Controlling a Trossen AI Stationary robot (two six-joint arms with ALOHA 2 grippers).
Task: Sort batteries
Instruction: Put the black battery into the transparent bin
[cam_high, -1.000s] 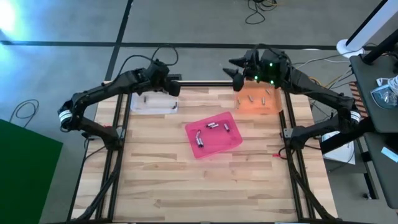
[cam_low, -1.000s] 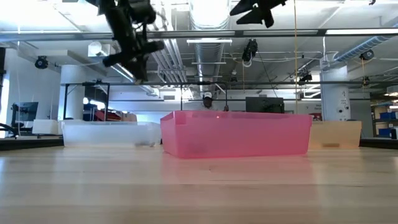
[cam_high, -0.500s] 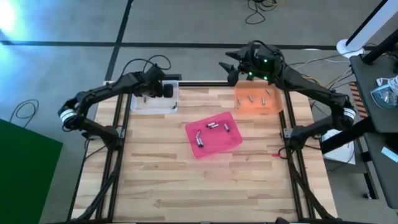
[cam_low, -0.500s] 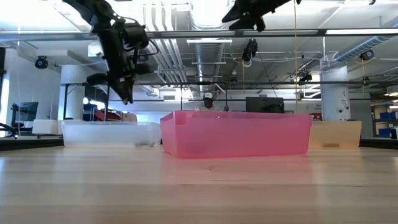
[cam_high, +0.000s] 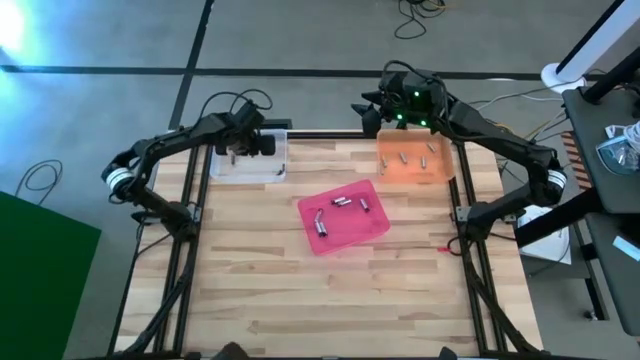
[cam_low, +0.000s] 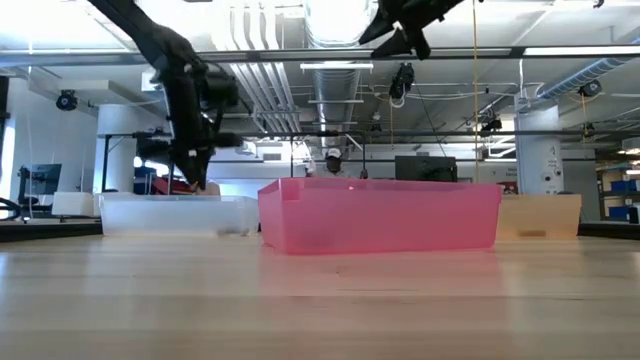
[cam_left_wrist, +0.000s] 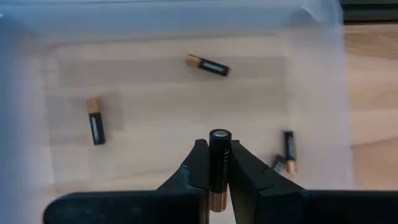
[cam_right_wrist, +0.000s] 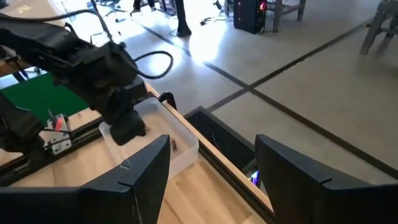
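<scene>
Batteries: one (cam_left_wrist: 219, 160) clamped in left gripper (cam_left_wrist: 214, 177) jaws, four in clear tray (cam_left_wrist: 323, 74), right gripper (cam_right_wrist: 211, 180) jaws apart

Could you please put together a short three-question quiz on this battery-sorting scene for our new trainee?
1. True or false: the left end effector is empty.
2. Which tray does the left end effector hang over: A pink, B clear, C orange?
3. Fill in: the right end effector is ____, holding nothing.

Key
1. False: it grips a battery.
2. B, the clear tray, not the pink tray or the orange tray.
3. open
</scene>
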